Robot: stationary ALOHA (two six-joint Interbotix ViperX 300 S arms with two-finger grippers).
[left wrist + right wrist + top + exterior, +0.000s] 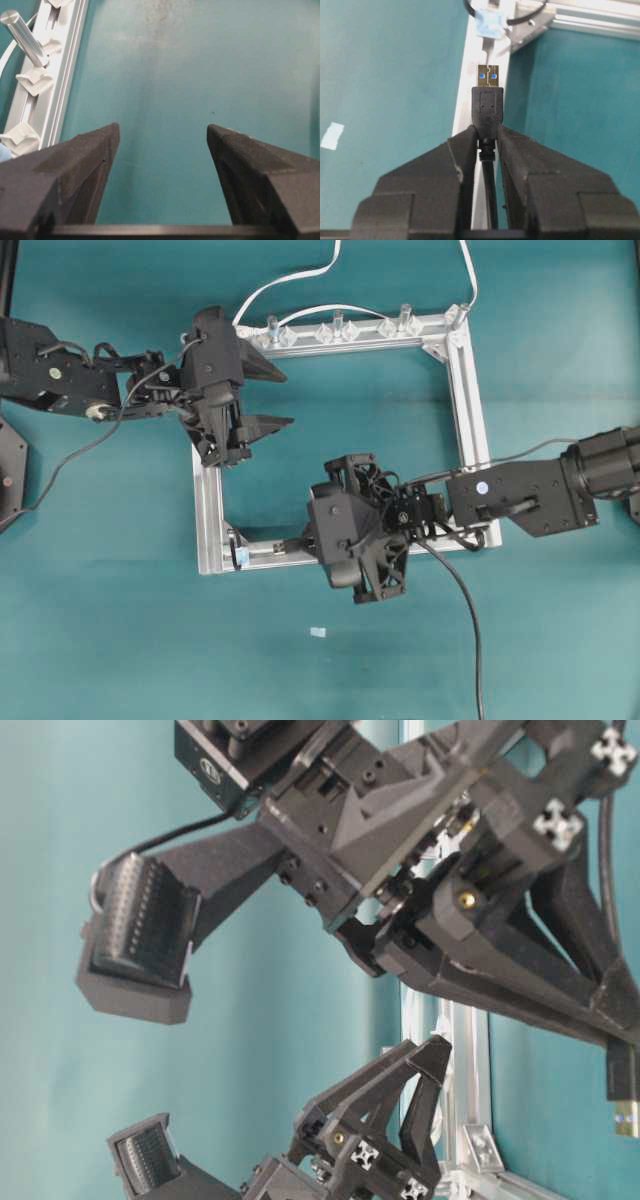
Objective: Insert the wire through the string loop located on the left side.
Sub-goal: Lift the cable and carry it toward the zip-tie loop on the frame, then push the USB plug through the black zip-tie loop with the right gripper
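Observation:
My right gripper (487,131) is shut on the chunky black plug of the wire (487,107). The plug's metal tip points along the silver frame rail (470,75) at the string loop (490,22), a thin dark string with a pale blue bit, a short way ahead. Overhead, the right gripper (298,546) lies over the frame's front rail, facing the loop (240,558) at the front left corner. The wire (470,630) trails back toward the table's near edge. The left gripper (283,397) hangs open and empty inside the frame's top left corner, over bare teal table (162,131).
The square aluminium frame (465,410) lies flat on the teal table. Clear plastic clips (335,332) and upright pegs line its far rail, with a white cable (300,278) running behind. A small white scrap (318,632) lies in front of the frame.

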